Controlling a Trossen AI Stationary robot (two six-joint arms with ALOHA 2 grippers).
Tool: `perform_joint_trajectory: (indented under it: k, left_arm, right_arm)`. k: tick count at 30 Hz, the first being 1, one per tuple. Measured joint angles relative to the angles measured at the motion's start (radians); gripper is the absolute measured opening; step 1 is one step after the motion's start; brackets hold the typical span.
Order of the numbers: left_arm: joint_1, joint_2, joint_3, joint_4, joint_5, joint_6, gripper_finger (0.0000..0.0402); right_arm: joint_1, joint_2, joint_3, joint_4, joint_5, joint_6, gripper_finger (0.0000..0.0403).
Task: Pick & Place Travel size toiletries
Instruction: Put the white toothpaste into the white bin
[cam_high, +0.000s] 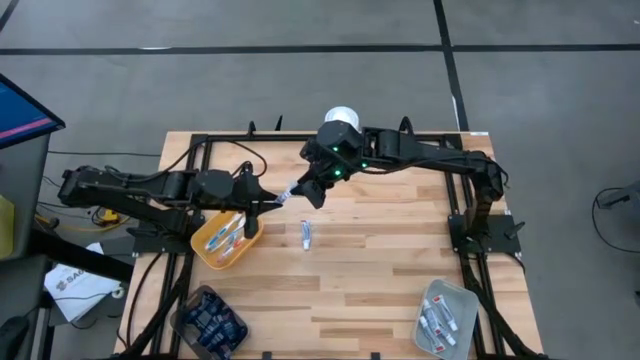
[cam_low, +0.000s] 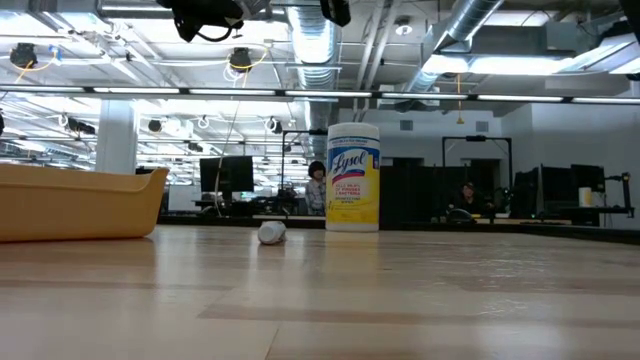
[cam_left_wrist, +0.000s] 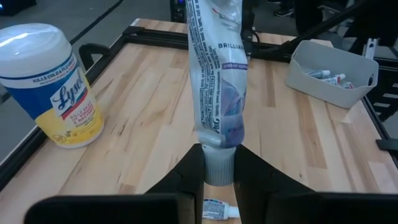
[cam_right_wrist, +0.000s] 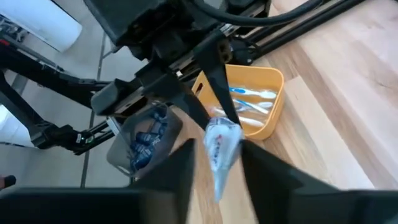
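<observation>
A white toothpaste tube (cam_high: 288, 195) with blue print hangs in the air between both grippers, above the table's middle. My left gripper (cam_left_wrist: 219, 177) is shut on it from the left, my right gripper (cam_right_wrist: 217, 168) is still closing on it from the right. A second white tube (cam_high: 306, 235) lies flat on the wood just near of them; it shows end-on in the low view (cam_low: 271, 232). The yellow bin (cam_high: 227, 240) holds toothbrushes. The grey bin (cam_high: 445, 318) holds white tubes, and the dark bin (cam_high: 210, 320) holds blue-and-white things. My left gripper pinches the tube's grey cap (cam_left_wrist: 219, 169) between its two fingers, coming level from the table's left. The tube points straight away from the fingers, along them, lifted clear of the table. My right gripper has the tube's flat tail end (cam_right_wrist: 219, 158) between its two fingers, coming from the table's right and slanting down. The tail reaches well back between the fingers. A clear gap shows beside each finger (cam_right_wrist: 186, 174).
The yellow Lysol canister (cam_high: 340, 118) with a white lid stands near the far edge, just behind my right arm; it also shows in the low view (cam_low: 352, 178). A black frame (cam_high: 200, 150) runs round the tabletop. Bare wood lies between the bins.
</observation>
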Motion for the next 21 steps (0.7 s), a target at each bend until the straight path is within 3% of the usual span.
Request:
perform_joint_trajectory:
  k: [4, 6, 11, 18, 21]
  left_arm:
    - [-0.001, 0.000, 0.000, 0.004, 0.003, 0.000, 0.0048]
    - [0.000, 0.000, 0.000, 0.005, 0.003, 0.000, 0.0048]
    - [0.000, 0.000, 0.000, 0.008, 0.001, -0.012, 0.0057]
    - [0.004, -0.078, 0.000, 0.007, -0.001, -0.089, 0.0175]
    - [0.004, -0.188, 0.000, -0.008, -0.035, -0.068, 0.0194]
  right_arm:
    - [-0.001, 0.000, 0.000, -0.003, -0.011, -0.006, 0.0029]
    - [-0.001, 0.000, 0.000, -0.003, -0.011, -0.016, 0.0009]
    - [-0.004, 0.000, 0.000, 0.000, -0.014, -0.011, 0.0004]
    - [-0.004, -0.092, 0.026, -0.036, 0.068, -0.030, 0.0001]
    - [-0.002, -0.165, 0.027, -0.124, 0.166, -0.039, 0.0001]
